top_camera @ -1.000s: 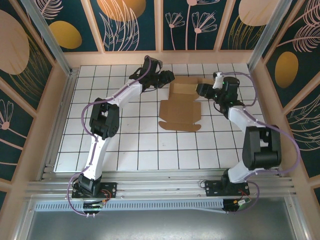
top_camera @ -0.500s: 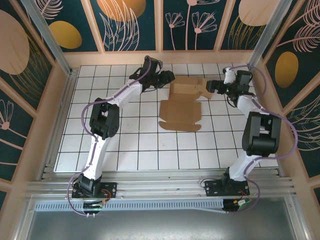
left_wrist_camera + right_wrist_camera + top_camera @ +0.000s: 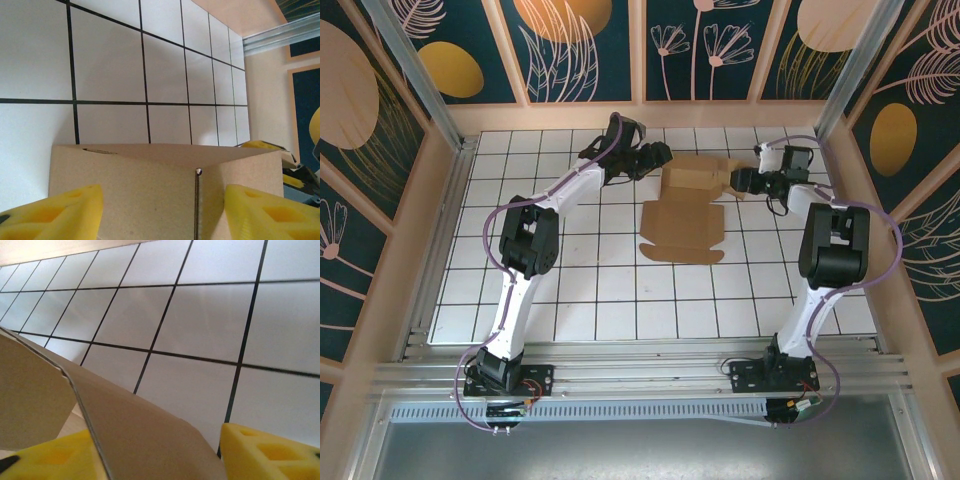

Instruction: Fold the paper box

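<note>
The paper box (image 3: 682, 215) lies partly folded at the far centre of the bench (image 3: 570, 290). The left end effector (image 3: 658, 158) and right end effector (image 3: 737, 183) stand wide, each straddling a raised rear flap, unclamped. Probable risk: uneven closure drags the sheet — creases misalign.

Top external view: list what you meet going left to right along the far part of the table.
left tool → paper box → right tool
</note>
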You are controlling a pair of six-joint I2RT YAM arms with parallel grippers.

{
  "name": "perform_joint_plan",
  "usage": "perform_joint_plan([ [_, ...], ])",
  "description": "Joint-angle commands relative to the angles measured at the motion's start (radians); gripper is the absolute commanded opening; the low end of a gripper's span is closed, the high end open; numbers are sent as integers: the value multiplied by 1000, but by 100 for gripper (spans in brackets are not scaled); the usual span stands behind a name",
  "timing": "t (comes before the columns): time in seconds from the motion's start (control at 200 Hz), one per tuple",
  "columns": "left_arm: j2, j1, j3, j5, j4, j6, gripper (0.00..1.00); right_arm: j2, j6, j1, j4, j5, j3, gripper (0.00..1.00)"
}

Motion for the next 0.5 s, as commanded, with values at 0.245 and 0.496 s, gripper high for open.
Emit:
perform_joint_plan([
  [0.245,-22,-10,-107,72,-48,-1,73,-7,4,13,-25,18,-7,33],
  [0.496,-33,-11,-95,67,-27,16,77,-21,-14,30,-32,41,-11,28],
])
